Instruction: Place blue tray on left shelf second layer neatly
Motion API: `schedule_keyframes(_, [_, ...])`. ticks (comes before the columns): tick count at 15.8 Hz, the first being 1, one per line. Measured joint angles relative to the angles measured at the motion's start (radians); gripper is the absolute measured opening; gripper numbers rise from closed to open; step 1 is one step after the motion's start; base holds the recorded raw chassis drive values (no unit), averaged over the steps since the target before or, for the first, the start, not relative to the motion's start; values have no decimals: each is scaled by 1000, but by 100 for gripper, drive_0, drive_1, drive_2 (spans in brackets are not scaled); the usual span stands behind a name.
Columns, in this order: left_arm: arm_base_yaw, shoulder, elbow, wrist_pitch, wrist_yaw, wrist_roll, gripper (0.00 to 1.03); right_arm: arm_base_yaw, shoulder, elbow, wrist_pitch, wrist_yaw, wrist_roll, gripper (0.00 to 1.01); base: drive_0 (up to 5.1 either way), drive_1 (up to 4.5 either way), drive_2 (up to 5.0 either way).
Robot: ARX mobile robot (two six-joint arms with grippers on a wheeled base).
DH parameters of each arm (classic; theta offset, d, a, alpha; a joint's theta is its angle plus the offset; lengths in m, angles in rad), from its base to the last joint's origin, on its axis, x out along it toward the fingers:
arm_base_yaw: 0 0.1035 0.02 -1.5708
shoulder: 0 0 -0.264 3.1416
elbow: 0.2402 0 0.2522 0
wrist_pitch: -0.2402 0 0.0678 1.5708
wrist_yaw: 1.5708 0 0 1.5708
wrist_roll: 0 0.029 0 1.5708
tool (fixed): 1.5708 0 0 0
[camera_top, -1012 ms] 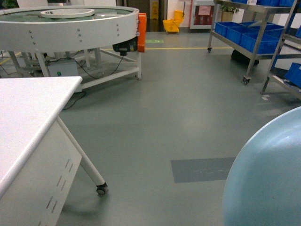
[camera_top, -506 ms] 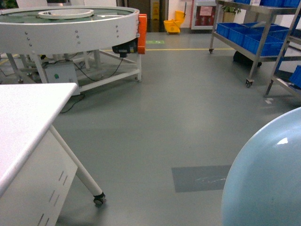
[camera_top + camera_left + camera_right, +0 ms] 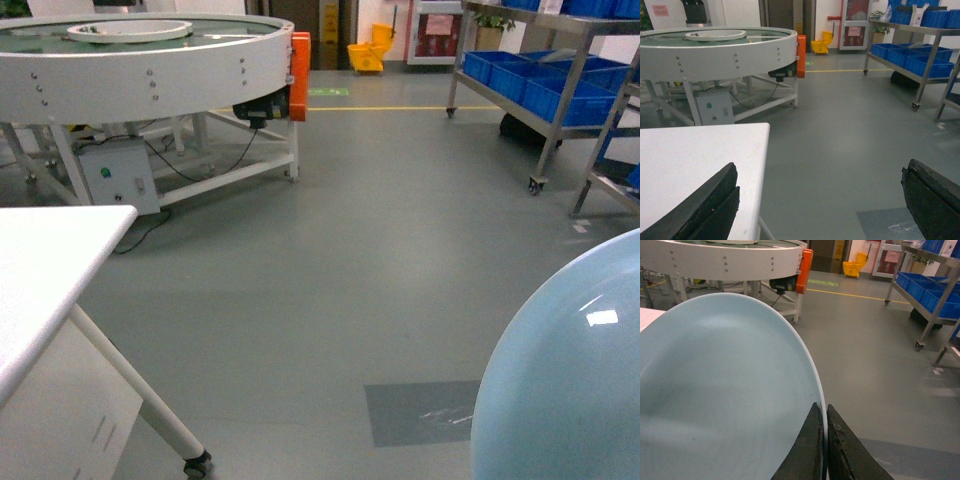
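Observation:
The pale blue tray [image 3: 570, 380] fills the bottom right corner of the head view, held up on edge in the air. In the right wrist view the blue tray [image 3: 725, 390] shows its glossy face, and my right gripper [image 3: 823, 412] is shut on its rim. My left gripper [image 3: 821, 172] is open with nothing between its black fingers [image 3: 715, 200], hanging over the table corner and floor. The left shelf [image 3: 556, 130], a steel rack on castors holding deep-blue crates, stands far off at the upper right; the same left shelf [image 3: 921, 75] shows in the left wrist view.
A white table [image 3: 50, 270] on castor legs stands close on the left. A big round white conveyor [image 3: 150, 60] with an orange box is behind it. A second steel rack [image 3: 608, 160] stands at the right edge. A yellow mop bucket [image 3: 367, 50] is far back. Grey floor lies between.
In the head view the white table has slid left and down, and the rack has drifted slightly right and lower. The tray stays held at the bottom right.

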Motion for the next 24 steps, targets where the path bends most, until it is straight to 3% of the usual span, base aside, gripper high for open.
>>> schedule_keyframes(24, [0,0,0,2,0,0,98,0,0,0,0,0,0,2,-20,411,-451])
